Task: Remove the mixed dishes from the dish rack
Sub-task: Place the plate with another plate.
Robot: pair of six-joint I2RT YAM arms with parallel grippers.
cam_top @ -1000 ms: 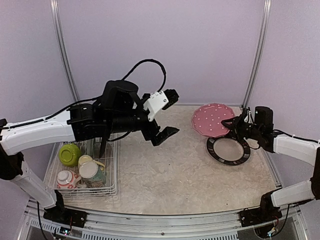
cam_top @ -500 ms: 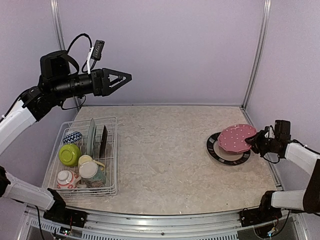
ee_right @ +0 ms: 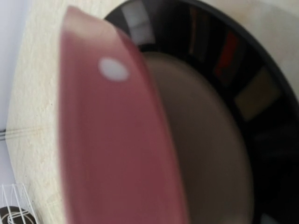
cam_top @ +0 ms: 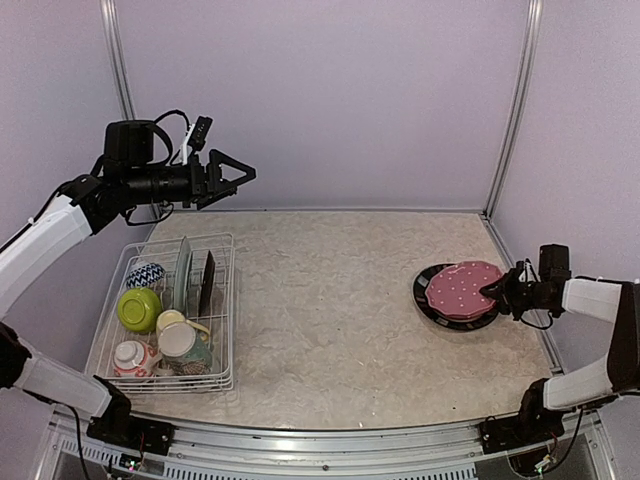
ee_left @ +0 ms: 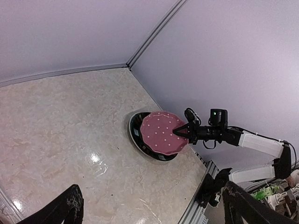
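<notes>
Left arm (cam_top: pixel 45 240) and right arm (cam_top: pixel 592 296): white link shells, black joint housings. Left claw (cam_top: pixel 238 178) and right claw (cam_top: pixel 497 291): black, fingers tapering to points. White bracket (cam_top: pixel 200 130) and looped black cable (cam_top: pixel 172 113) on the left wrist. Black base blocks (cam_top: pixel 128 430) at the near rail.

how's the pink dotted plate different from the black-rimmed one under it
The pink dotted plate is pink with white dots; the black-rimmed plate has a cream centre and a dark rim. The pink dotted plate sits tilted on top, its edge in the jaws of the right gripper; the black-rimmed plate lies flat on the table, ungripped. Both are plates at the table's right side.
</notes>
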